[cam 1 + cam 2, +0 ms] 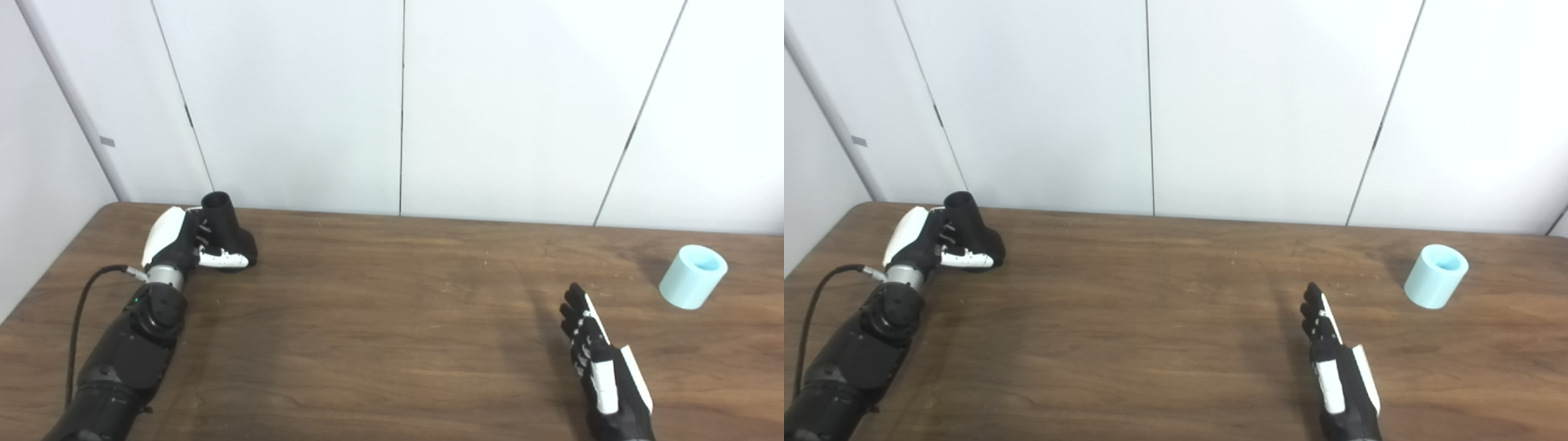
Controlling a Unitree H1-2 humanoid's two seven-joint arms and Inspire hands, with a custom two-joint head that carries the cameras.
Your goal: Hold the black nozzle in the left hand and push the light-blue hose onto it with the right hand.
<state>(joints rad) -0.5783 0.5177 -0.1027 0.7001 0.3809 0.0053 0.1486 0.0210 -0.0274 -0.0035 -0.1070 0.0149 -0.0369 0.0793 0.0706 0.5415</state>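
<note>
Right hand [603, 361] flat, fingers spread, holding nothing, above brown wooden worktop [392, 318]. Left hand [184, 242] wrapped round black plastic nozzle [226, 229], far left, mouth upward. Light-blue short cylindrical hose [693, 277] stands forward-right of right hand, apart, upright, opening upward.

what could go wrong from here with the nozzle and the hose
1. The left hand wraps the black nozzle while it sits on the table; a loose hold could let it twist under the push.
2. The light-blue hose stands far from the open right hand, near the table's right side; a clumsy reach could tip or roll it away.
</note>
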